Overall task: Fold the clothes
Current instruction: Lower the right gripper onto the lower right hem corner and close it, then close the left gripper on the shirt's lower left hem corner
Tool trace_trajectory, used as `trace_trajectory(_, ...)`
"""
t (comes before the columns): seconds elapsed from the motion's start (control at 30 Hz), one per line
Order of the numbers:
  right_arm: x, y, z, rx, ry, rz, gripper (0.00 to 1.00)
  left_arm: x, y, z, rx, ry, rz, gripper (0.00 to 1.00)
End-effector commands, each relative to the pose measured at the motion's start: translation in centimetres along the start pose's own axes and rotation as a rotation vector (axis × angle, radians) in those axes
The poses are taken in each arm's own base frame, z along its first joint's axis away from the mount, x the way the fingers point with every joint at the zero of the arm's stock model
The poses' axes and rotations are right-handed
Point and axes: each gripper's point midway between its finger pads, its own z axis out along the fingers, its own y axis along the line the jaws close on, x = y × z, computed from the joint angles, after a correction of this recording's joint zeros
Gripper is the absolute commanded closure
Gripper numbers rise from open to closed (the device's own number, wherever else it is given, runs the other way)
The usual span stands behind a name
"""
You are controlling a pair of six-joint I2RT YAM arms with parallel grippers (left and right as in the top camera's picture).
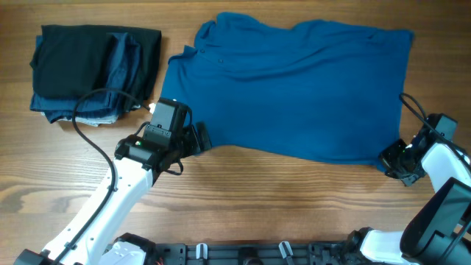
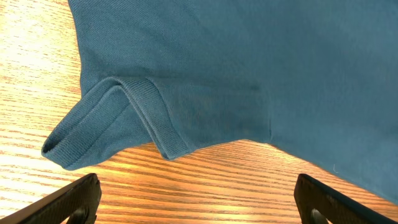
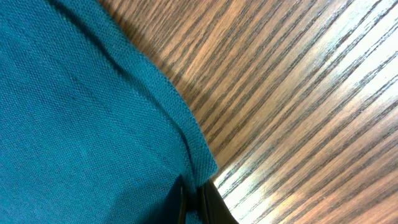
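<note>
The clothes, a bright blue polo shirt point(image 1: 294, 88), lie spread flat on the wooden table with the collar at the upper left and the hem at the right. My left gripper point(image 1: 197, 138) stands open just in front of the near sleeve point(image 2: 93, 134). Its fingers point(image 2: 78, 199) are wide apart over bare wood, touching nothing. My right gripper point(image 1: 391, 158) is at the shirt's near right corner. In the right wrist view its jaws are shut on the hem corner point(image 3: 202, 165), with the fabric pinched between them point(image 3: 193, 200).
A stack of dark folded garments point(image 1: 96, 70) sits at the back left, close to the left arm. A black cable point(image 1: 92, 118) loops from that arm across the stack's front edge. Bare wood point(image 1: 294, 199) runs along the front of the table.
</note>
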Motion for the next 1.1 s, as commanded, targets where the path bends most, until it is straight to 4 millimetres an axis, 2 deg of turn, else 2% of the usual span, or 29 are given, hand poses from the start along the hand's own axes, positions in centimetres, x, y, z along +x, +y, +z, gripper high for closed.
trace_trajectory(0.0,-0.1,0.5,0.4,-0.017,0.003,-0.01,0.96,-0.7,-0.3,-0.6,0.004,-0.029,0.008,0.0)
trace_trajectory(0.13,0.0,0.6,0.4,-0.017,0.004,-0.012,0.96,-0.8,-0.3,-0.6,0.006,-0.03,0.008,0.0)
trace_trajectory(0.27,-0.2,0.7,0.4,-0.02,-0.002,-0.011,0.96,-1.7,-1.0,-0.6,0.034,-0.068,0.009,0.0)
trace_trajectory(0.3,-0.2,0.7,0.4,-0.02,-0.002,-0.011,0.96,-1.7,-1.0,-0.6,0.035,-0.068,0.009,0.04)
trace_trajectory(0.33,-0.2,0.7,0.4,-0.021,-0.004,-0.011,0.96,-1.7,-1.0,-0.6,0.035,-0.068,0.006,0.28)
trace_trajectory(0.37,-0.3,0.7,0.4,-0.021,-0.005,-0.011,0.96,-1.6,-1.0,-0.5,0.032,-0.063,-0.005,0.38)
trace_trajectory(0.4,-0.3,0.7,0.4,-0.021,-0.005,-0.011,0.96,-1.5,-0.9,-0.4,0.029,-0.058,-0.025,0.4)
trace_trajectory(0.43,-0.3,0.7,0.4,-0.021,-0.005,-0.011,0.96,-1.3,-0.8,-0.1,0.022,-0.049,-0.05,0.39)
trace_trajectory(0.47,-0.3,0.7,0.4,-0.021,-0.005,-0.011,0.96,-1.2,-0.6,0.1,0.016,-0.04,-0.075,0.34)
trace_trajectory(0.5,-0.2,0.7,0.4,-0.021,-0.005,-0.012,0.96,-0.9,-0.4,0.6,0.003,-0.024,-0.115,0.22)
trace_trajectory(0.53,-0.2,0.7,0.4,-0.021,-0.005,-0.012,0.96,-0.8,-0.3,1.1,-0.007,-0.012,-0.142,0.2)
trace_trajectory(0.7,-0.2,0.8,0.4,-0.024,-0.002,-0.012,0.96,-0.3,0.4,3.9,-0.059,0.032,-0.186,0.24)
trace_trajectory(0.73,-0.1,1.0,0.4,-0.036,0.002,-0.014,0.96,0.1,0.7,5.0,-0.081,0.054,-0.204,0.27)
trace_trajectory(0.87,-0.1,1.0,0.4,-0.038,0.003,-0.015,0.95,1.6,1.9,7.1,-0.148,0.118,-0.266,0.31)
trace_trajectory(0.97,-0.1,1.0,0.4,-0.038,0.002,-0.014,0.96,2.2,2.5,8.1,-0.179,0.144,-0.29,0.3)
trace_trajectory(1.07,-0.1,1.0,0.4,-0.038,0.003,-0.014,0.95,2.1,2.7,8.1,-0.181,0.142,-0.296,0.31)
